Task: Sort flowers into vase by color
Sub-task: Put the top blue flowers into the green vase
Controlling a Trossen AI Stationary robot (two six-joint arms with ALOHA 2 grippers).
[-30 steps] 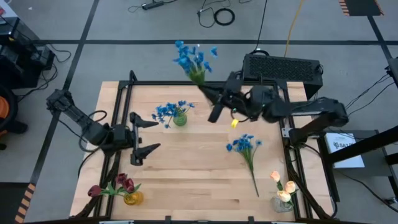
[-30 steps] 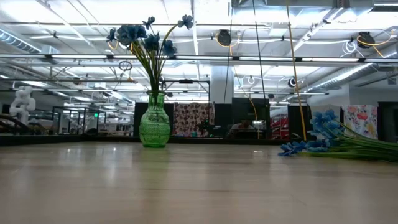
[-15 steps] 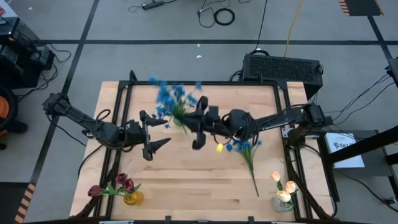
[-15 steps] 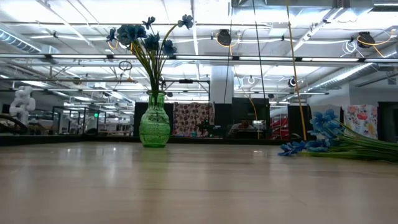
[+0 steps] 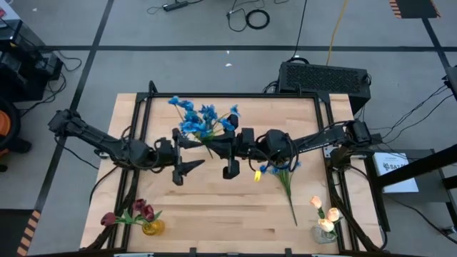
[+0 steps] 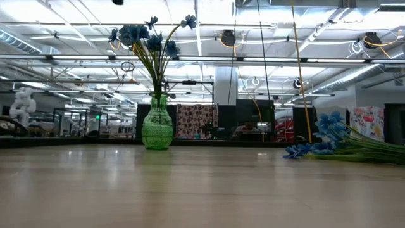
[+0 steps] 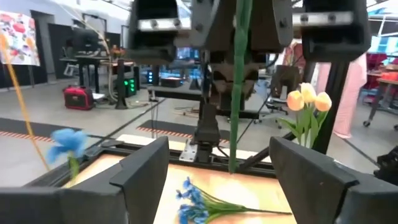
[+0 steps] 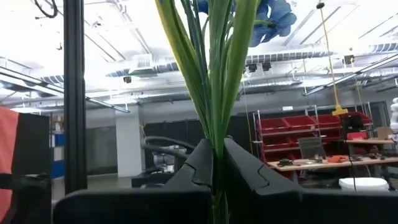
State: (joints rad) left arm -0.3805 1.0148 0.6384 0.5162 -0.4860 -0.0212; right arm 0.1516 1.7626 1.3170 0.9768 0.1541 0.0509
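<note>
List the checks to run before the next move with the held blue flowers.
1. Right pincer shut on held bunch: ok.
2. Left pincer open: ok.
3. Stem hangs between the left fingers: ok.
4. Left fingers clamping the stem: not ok, gaps on both sides.
5. Green vase upright: ok.
6. Bunch lined up over vase mouth: cannot tell.

Seen past two spread dark fingers (image 7: 146,174): green stem (image 7: 237,87) hanging from another gripper (image 7: 239,28); blue flowers (image 7: 205,200) lying on tabletop (image 7: 249,186); cream tulips (image 7: 308,102) beyond.
</note>
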